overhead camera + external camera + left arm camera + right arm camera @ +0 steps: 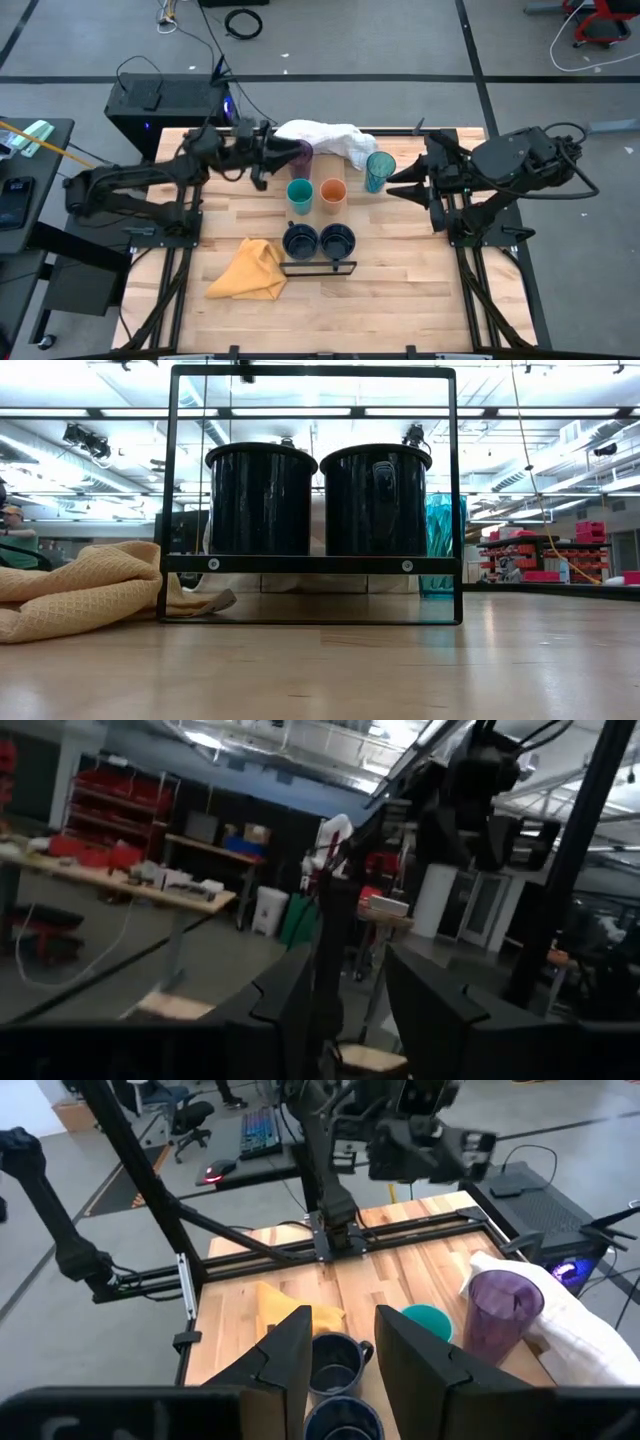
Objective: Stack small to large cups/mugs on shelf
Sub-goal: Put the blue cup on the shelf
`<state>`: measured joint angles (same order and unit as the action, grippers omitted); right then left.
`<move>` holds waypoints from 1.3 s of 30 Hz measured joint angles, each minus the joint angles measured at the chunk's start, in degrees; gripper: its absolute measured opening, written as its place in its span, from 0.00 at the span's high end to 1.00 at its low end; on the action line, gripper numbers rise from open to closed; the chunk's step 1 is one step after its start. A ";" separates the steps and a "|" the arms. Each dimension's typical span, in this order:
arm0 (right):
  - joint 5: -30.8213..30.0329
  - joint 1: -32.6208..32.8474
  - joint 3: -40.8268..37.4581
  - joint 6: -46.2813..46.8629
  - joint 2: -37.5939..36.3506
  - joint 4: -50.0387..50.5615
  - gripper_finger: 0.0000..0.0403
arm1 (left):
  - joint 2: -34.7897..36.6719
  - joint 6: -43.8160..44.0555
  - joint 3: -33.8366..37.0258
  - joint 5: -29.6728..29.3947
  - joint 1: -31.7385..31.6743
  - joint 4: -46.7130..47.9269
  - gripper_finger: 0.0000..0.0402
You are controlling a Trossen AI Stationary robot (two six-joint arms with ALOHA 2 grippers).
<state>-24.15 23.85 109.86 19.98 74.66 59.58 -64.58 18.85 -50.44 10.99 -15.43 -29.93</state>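
Observation:
Two dark navy mugs (300, 240) (338, 240) stand side by side on the shelf (310, 564), inside its dark metal frame. A short teal cup (299, 194) and a short orange cup (333, 193) stand on the shelf behind them. The purple tumbler (505, 1318) stands beside a white cloth. The teal tumbler (379, 170) stands at the right. My left gripper (278, 156) is open and raised near the purple tumbler, pointing level. My right gripper (393, 185) is open and empty beside the teal tumbler.
A white cloth (325, 136) lies at the table's far edge behind the tumblers. A yellow cloth (250, 270) lies at the near left, beside the shelf frame. Bare tabletop shows at the near right (420, 290).

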 joint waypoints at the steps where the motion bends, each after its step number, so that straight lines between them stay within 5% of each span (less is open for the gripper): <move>1: 0.01 -0.20 0.00 0.09 -0.02 -0.03 0.71 | 1.77 0.43 2.31 -0.33 0.08 -0.23 0.67; 10: -0.71 -0.59 0.00 1.05 -0.05 -0.03 0.71 | 16.09 0.44 17.02 -0.68 0.23 6.44 0.71; 21: -1.77 -2.06 0.00 1.51 -0.05 -0.03 0.71 | 34.44 0.64 18.12 -3.54 0.28 28.23 0.72; 39: 4.73 -9.48 -17.36 1.09 -4.37 -18.85 0.71 | 39.13 -0.60 18.08 -7.48 2.51 30.69 0.71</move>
<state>-19.41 14.37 92.50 21.07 70.29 40.73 -25.45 18.25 -32.36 3.51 -12.92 0.77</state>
